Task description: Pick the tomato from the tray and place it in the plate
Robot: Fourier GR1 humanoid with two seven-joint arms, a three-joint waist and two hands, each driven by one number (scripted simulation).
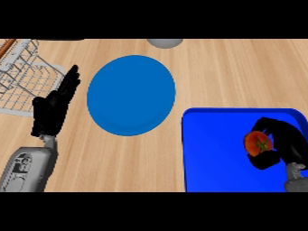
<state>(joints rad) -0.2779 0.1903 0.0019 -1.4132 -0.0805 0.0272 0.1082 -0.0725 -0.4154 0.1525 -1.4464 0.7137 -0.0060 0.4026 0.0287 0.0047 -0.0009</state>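
Right hand (287,140) curls round tomato (258,143) in tray (209,153) — plate (131,94) just beside

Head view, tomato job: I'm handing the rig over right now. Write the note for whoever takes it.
Right hand: curled round the red round tomato, over the bright blue rectangular tray at lower right; whether it is lifted cannot be told.
Left hand: open, fingers up, resting at left beside the wire dish rack.
Round blue plate: at centre, not yet holding the tomato.
Done: tomato grasped.
Left: carry it to the plate and release.
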